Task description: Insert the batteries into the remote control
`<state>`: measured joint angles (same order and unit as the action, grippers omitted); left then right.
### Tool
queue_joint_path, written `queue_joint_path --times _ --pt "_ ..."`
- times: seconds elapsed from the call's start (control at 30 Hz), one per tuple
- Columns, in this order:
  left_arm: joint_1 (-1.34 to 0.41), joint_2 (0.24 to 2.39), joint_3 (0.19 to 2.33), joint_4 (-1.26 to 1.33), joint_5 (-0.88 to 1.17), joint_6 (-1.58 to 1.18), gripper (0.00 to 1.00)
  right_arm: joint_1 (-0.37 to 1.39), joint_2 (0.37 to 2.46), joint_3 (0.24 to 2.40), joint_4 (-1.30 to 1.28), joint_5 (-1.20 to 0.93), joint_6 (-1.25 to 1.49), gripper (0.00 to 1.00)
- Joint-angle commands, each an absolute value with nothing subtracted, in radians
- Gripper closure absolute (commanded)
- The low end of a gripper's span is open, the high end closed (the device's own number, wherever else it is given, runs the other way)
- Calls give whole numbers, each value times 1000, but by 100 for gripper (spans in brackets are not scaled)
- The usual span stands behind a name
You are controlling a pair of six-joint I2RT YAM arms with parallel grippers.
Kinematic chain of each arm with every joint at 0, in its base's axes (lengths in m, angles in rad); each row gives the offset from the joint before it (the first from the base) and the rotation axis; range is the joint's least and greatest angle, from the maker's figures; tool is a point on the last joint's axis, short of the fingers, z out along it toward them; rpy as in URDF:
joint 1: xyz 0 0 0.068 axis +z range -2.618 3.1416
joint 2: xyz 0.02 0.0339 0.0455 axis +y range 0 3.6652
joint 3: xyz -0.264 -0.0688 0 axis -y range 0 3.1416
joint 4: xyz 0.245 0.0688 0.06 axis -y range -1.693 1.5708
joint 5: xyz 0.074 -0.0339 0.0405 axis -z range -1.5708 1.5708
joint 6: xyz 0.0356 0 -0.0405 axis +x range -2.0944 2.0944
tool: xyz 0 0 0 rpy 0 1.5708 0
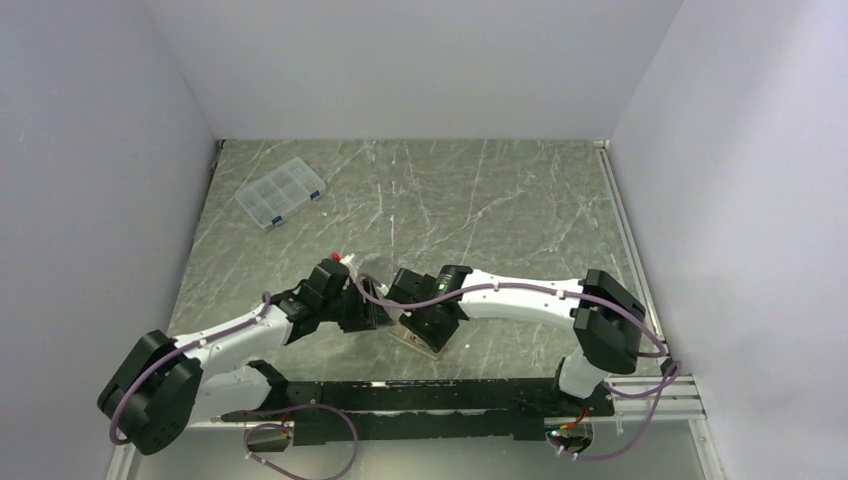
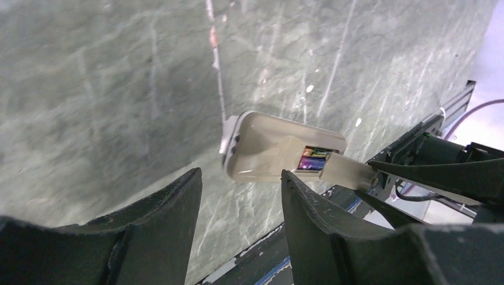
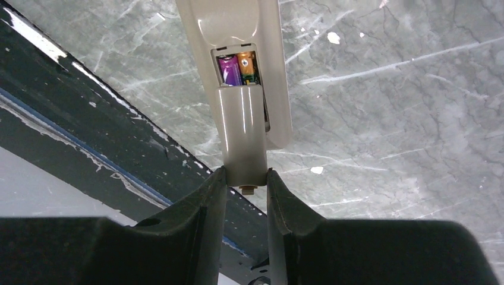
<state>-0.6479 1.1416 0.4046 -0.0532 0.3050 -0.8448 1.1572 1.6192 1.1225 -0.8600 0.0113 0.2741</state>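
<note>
Camera above: remote control (image 1: 418, 340) lies on the surface (image 1: 480, 200) near its near edge, under the right claw (image 1: 428, 322); left claw (image 1: 372, 310) is just beside it.
Left wrist: left claw (image 2: 241, 178) stands apart and empty; the remote lies just ahead, back up.
Right wrist: right claw (image 3: 245, 175) is pinched on the beige cover (image 3: 241, 130), which half overlaps the bay; batteries (image 3: 238, 68) sit side by side inside.
Axis: the cover is in line with the remote's length, straight ahead of the right claw; sliding it forward looks due.

Clear compartmented box (image 1: 281, 193) on table (image 1: 500, 200)
</note>
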Motion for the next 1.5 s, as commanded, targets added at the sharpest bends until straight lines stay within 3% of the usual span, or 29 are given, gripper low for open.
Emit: queue_joint_path --times 0.0,0.57,1.47 --pt "-648 1086 456 -261 193 -876 44 1145 1645 1184 -883 -20 235 91" --pt "-644 891 481 -474 135 -934 43 1140 1708 1227 -901 -12 219 91" --pt "-643 859 475 -503 120 -928 42 1132 1767 1267 -911 -23 203 91"
